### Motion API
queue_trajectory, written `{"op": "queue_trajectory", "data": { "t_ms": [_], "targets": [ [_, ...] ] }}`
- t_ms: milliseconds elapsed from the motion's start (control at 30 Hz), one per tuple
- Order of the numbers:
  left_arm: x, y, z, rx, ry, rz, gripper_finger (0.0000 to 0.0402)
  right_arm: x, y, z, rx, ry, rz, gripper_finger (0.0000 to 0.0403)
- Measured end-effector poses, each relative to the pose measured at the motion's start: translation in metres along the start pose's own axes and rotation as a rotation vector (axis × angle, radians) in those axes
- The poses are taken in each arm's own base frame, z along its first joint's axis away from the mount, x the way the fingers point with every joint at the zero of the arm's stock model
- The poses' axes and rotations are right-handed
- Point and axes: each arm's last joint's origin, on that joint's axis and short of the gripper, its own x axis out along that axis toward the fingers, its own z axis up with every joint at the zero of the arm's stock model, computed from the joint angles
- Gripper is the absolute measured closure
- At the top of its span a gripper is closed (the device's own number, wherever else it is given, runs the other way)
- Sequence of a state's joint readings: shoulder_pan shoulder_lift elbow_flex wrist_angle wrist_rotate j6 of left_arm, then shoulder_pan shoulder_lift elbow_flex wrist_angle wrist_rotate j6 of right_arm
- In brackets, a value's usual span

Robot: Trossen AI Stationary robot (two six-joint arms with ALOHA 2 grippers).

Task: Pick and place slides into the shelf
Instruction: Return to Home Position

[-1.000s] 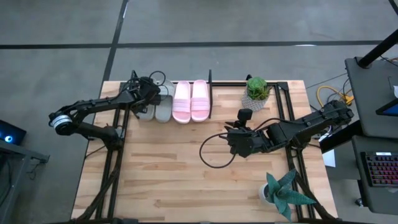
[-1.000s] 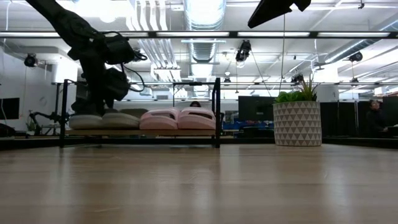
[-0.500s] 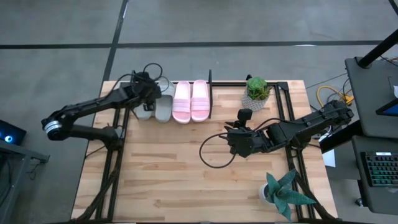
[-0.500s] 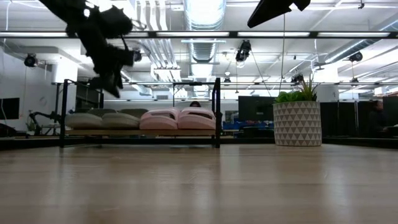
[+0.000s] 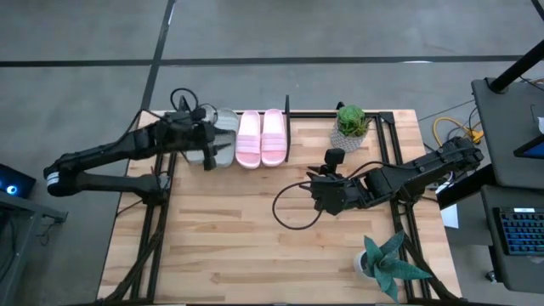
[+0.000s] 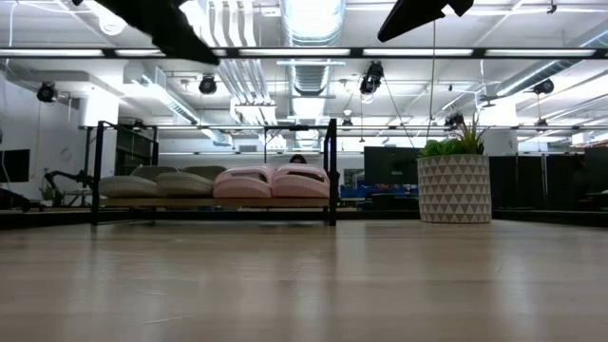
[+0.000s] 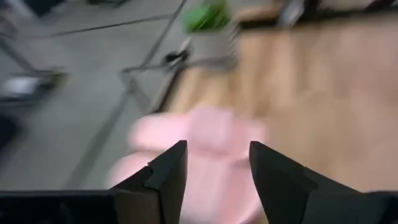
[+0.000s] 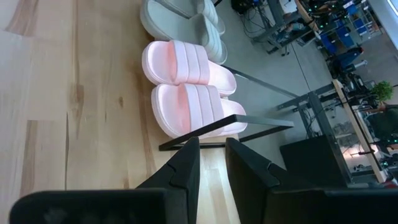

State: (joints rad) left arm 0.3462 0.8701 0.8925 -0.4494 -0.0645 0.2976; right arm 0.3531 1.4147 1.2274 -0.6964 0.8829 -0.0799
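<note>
Grey-green slides [image 6: 157,182] and pink slides [image 5: 262,138] side by side on shelf [image 6: 214,202] at far edge of worktop [image 5: 255,246], long axes across shelf depth. Left fingers [image 7: 168,180] apart, empty, raised over grey-green pair; nearer arm. Right fingers [image 8: 181,174] slightly apart, empty, mid-worktop, well apart from shelf. Likely nothing left to grasp.

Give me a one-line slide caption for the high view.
All four slides lined up on the shelf, left claw over the grey-green pair, right claw at mid-table.
</note>
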Motion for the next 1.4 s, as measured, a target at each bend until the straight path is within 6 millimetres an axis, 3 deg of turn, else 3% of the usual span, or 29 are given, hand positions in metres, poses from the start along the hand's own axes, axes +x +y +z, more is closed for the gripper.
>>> {"op": "queue_trajectory", "data": {
  "t_ms": [133, 433, 533, 700, 833, 1200, 1400],
  "targets": [
    [-0.001, -0.01, 0.01, -0.188, -0.147, -0.192, 0.026, 0.0, 0.0, 0.001, 0.005, -0.003, 0.0, 0.0335],
    [0.022, -0.052, 0.01, -0.112, -0.357, -0.356, 0.0364, 0.0, 0.0, 0.001, 0.058, -0.004, 0.0, 0.0335],
    [0.032, -0.071, -0.002, -0.032, -0.413, -0.332, 0.0395, 0.0, 0.0, 0.0, 0.057, -0.003, 0.0, 0.0335],
    [0.038, -0.084, -0.027, 0.027, -0.386, -0.182, 0.0393, 0.0, 0.0, 0.0, 0.081, 0.0, 0.0, 0.0335],
    [0.027, -0.081, -0.042, 0.03, -0.361, -0.175, 0.0392, 0.001, 0.001, -0.001, 0.093, 0.005, 0.0, 0.0335],
    [-0.027, -0.068, -0.063, -0.038, -0.418, -0.12, 0.0392, 0.001, 0.001, -0.002, 0.115, 0.005, 0.0, 0.0335],
    [-0.04, -0.07, -0.093, -0.04, -0.483, -0.097, 0.0392, 0.002, 0.003, -0.004, 0.119, 0.011, 0.0, 0.0335]
  ]
}}
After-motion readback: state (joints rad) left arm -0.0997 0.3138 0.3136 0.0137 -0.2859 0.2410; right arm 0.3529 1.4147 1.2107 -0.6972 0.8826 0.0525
